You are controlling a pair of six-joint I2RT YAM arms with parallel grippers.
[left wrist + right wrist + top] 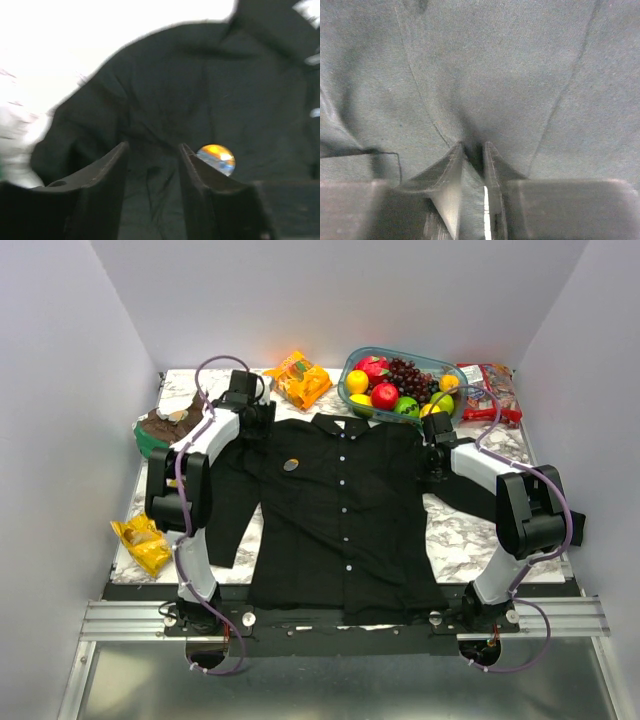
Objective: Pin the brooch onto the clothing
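Observation:
The clothing (345,510), a black button-up shirt, lies flat on the marble table, collar at the far side. The brooch (290,465) is a small pale disc resting on the shirt's left chest. My left gripper (264,420) hovers at the shirt's left shoulder. In the left wrist view its jaws (152,146) stand apart over bare cloth, with the brooch (216,158) just right of the right finger. My right gripper (431,436) is at the shirt's right shoulder. In the right wrist view it (473,146) is nearly closed, pinching a puckered fold of the clothing (510,75).
A bowl of fruit (448,365) stands at the back behind the collar, an orange snack bag (300,378) to its left and a red package (490,390) to its right. A brown and green snack bag sits at the left edge, a yellow packet (140,540) nearer.

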